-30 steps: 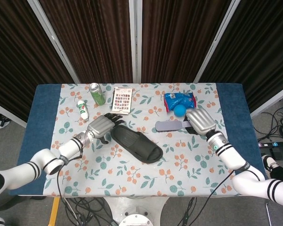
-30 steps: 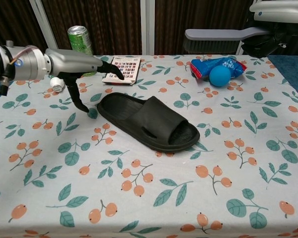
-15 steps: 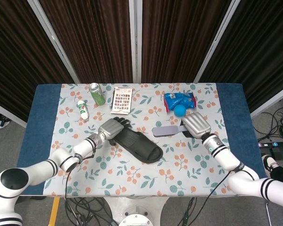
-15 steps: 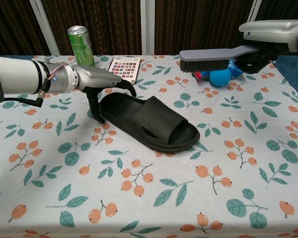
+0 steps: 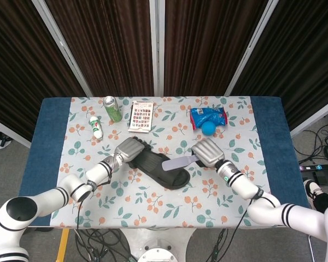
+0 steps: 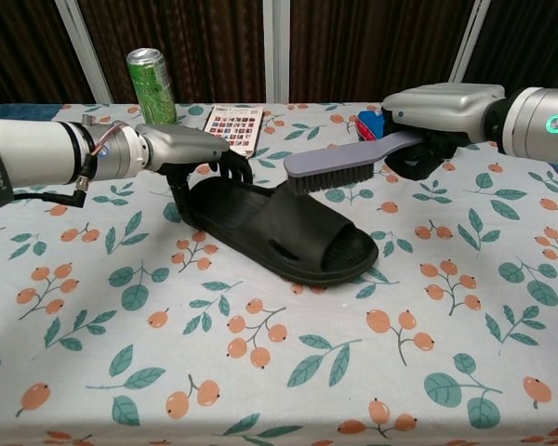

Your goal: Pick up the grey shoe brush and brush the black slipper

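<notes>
- Since the earlier frames the right hand [image 6: 439, 113] had carried the grey shoe brush [image 6: 339, 165] in from near the blue ball [image 5: 208, 128] to above the black slipper [image 6: 277, 227], and the left hand [image 6: 184, 149] had moved from beside the slipper's heel onto it.
- The right hand's fingers were wrapped around the brush handle, holding it with the bristles facing down over the slipper's strap; whether the bristles touched the strap could not be told.
- The left hand rested on the heel end of the slipper, its fingers curved down over the rim; whether they actually clamped it could not be told.
- The slipper lay flat, sole down, near the middle of the floral tablecloth [image 6: 288, 372], toe pointing toward the robot's right.
- At the far side of the table stood a green can [image 6: 151, 72], with a white bottle [image 5: 95, 126] lying near it, a printed card [image 6: 235, 124] and a blue packet [image 5: 208, 115] behind the ball.
</notes>
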Controlling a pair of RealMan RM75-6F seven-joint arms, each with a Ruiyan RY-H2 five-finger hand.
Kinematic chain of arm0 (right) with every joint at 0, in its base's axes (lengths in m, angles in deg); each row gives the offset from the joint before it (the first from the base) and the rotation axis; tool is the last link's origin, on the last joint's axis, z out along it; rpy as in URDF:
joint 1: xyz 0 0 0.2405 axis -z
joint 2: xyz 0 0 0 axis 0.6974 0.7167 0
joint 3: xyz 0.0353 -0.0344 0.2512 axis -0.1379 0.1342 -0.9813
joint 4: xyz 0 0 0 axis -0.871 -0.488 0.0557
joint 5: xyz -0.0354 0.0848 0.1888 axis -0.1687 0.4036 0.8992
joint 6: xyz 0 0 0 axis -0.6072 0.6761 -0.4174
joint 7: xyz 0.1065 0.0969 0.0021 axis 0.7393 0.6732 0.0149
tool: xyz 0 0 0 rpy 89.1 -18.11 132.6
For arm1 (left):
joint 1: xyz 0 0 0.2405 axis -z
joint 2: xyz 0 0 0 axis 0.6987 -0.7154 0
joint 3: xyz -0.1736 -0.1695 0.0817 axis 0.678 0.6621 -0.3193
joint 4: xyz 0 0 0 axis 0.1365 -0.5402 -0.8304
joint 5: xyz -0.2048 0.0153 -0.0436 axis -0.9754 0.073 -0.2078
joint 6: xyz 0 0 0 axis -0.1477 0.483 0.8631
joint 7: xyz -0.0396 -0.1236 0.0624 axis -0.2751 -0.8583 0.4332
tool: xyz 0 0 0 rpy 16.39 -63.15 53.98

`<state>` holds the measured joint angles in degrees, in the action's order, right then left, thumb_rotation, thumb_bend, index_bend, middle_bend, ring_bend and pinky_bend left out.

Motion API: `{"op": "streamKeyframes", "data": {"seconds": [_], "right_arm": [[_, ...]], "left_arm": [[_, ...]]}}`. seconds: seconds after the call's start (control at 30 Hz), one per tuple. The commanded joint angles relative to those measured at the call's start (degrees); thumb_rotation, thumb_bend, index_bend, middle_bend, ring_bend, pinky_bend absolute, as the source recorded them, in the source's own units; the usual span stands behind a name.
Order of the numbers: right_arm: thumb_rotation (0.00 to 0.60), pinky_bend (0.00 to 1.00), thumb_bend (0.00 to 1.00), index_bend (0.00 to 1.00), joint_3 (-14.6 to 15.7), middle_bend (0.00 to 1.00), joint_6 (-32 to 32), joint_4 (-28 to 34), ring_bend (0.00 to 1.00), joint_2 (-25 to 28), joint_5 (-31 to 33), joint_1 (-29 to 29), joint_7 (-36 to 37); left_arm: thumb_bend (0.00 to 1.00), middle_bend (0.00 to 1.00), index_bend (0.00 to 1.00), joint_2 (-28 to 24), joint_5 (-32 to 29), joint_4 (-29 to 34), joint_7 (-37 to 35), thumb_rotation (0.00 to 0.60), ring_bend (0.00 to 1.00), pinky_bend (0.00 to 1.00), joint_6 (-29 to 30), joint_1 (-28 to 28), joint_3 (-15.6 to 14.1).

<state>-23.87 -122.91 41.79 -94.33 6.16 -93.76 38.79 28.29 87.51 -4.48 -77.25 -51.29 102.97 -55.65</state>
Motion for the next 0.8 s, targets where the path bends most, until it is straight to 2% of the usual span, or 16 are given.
{"op": "streamKeyframes", "data": {"seconds": [0.03,0.4,0.57,0.7,0.8], "right_arm": [[0.600,1.00,0.52,1.00,0.2,1.00,-0.5,-3.7,1.00,-3.3,-0.7,-1.0,-1.9],[0.600,1.00,0.52,1.00,2.0,1.00,-2.0,-14.5,1.00,-11.9,-4.8,-2.4,-3.1],[0.600,1.00,0.52,1.00,4.7,1.00,-1.9,-14.4,1.00,-10.8,-7.4,-1.3,-1.5],[0.600,1.00,0.52,1.00,7.4,1.00,-2.1,-11.4,1.00,-7.7,-9.9,-0.1,0.5],[0.600,1.00,0.52,1.00,8.2,1.00,-3.3,-9.1,1.00,-5.4,-11.4,0.6,2.5]], "left_arm": [[0.25,0.45,0.43,0.0,0.1,0.1,0.2,0.600,0.28,0.23,0.3,0.1,-0.3],[0.25,0.45,0.43,0.0,-0.4,0.3,0.9,0.600,0.28,0.23,0.9,0.2,-1.0],[0.25,0.45,0.43,-0.2,-0.6,0.3,1.1,0.600,0.28,0.23,1.2,0.1,-1.3],[0.25,0.45,0.43,-0.3,-0.7,0.3,1.1,0.600,0.28,0.23,1.4,0.1,-1.5],[0.25,0.45,0.43,-0.3,-0.7,0.3,1.3,0.600,0.28,0.23,1.4,0.2,-1.6]]}}
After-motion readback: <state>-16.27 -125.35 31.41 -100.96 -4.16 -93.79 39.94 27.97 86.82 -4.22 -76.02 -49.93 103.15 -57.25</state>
